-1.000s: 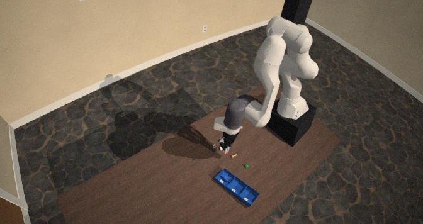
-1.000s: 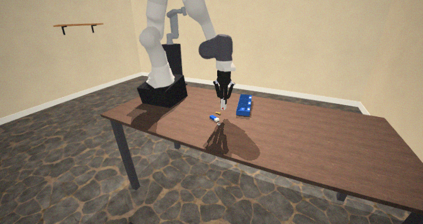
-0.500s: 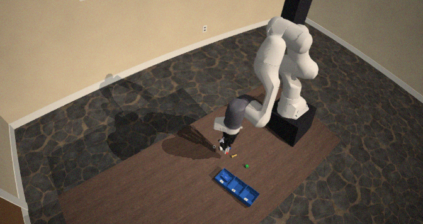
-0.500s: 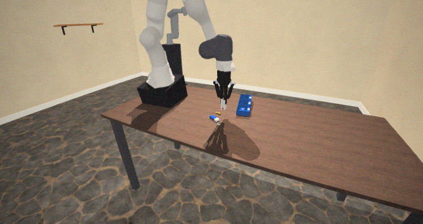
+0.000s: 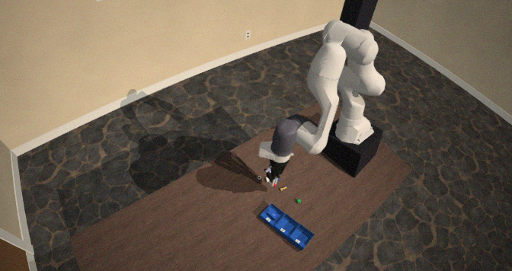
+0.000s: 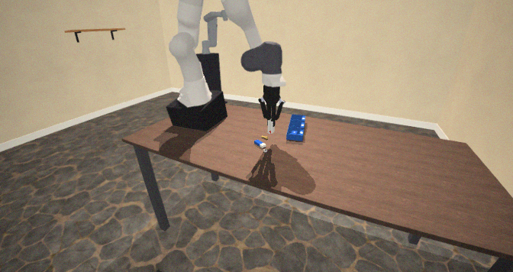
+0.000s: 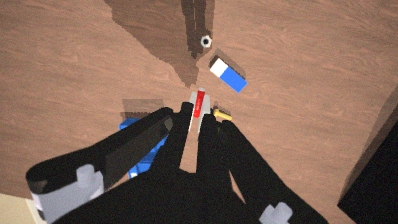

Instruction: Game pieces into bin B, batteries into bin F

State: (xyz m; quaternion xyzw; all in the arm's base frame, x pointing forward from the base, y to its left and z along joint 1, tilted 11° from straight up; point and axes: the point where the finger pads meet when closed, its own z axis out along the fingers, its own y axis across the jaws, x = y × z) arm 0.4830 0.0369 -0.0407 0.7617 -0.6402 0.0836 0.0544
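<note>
My gripper (image 5: 273, 177) (image 6: 271, 124) (image 7: 199, 102) is shut on a white-and-red thing (image 6: 271, 129) (image 7: 199, 102), which hangs down above the table. Its kind is hard to tell. A small yellow piece (image 5: 283, 188) (image 6: 264, 137) (image 7: 222, 114) lies on the table near it. A small green piece (image 5: 299, 201) lies to the right of the yellow piece in the top view. Three joined blue bins (image 5: 289, 236) (image 6: 294, 137) (image 7: 130, 123) stand on the table. Their labels are too small to read. The end bin nearest the gripper seems to hold a bluish thing.
A blue-and-white eraser (image 6: 259, 143) (image 7: 233, 79) lies below and beside the held thing. A grey ring-like nut (image 5: 259, 176) (image 6: 265, 150) (image 7: 202, 42) lies past its white end. The black robot base (image 5: 352, 156) (image 6: 198, 114) stands at one end of the table.
</note>
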